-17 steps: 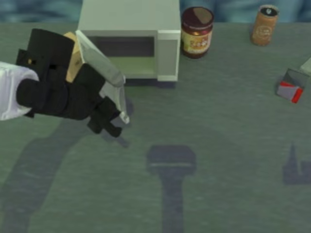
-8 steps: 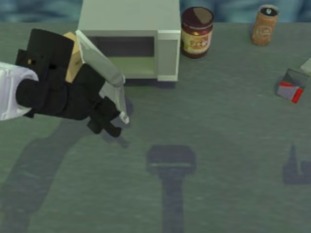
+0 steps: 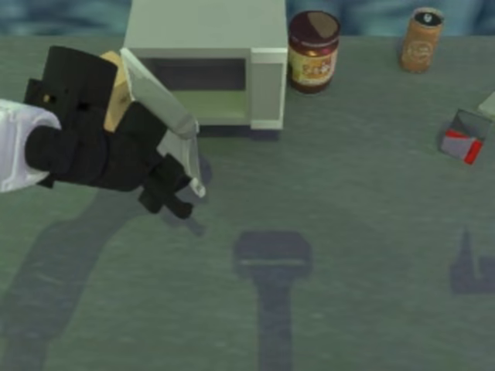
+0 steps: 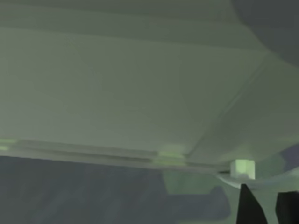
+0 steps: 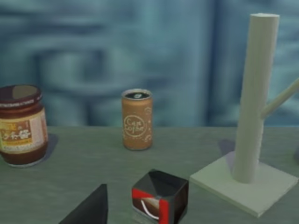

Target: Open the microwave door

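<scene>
The light grey-white microwave [image 3: 205,27] stands at the back of the table, left of centre. Its cavity [image 3: 207,104] shows, with the control strip [image 3: 267,86] at its right. The microwave door [image 3: 158,97] is swung out toward the front left. My left gripper [image 3: 176,188] reaches in from the left and is shut on the door's free edge. In the left wrist view the door [image 4: 117,93] fills the picture, and the dark fingertips [image 4: 250,207] straddle its lower corner. My right arm is outside the top view; only a dark part of my right gripper [image 5: 91,207] shows.
A tan wooden block [image 3: 114,97] sits behind the open door, by my left arm. A brown jar [image 3: 313,50] stands right of the microwave, and an orange can [image 3: 420,39] farther right. A red and black box [image 3: 462,137] and a white stand [image 5: 250,140] are at the right edge.
</scene>
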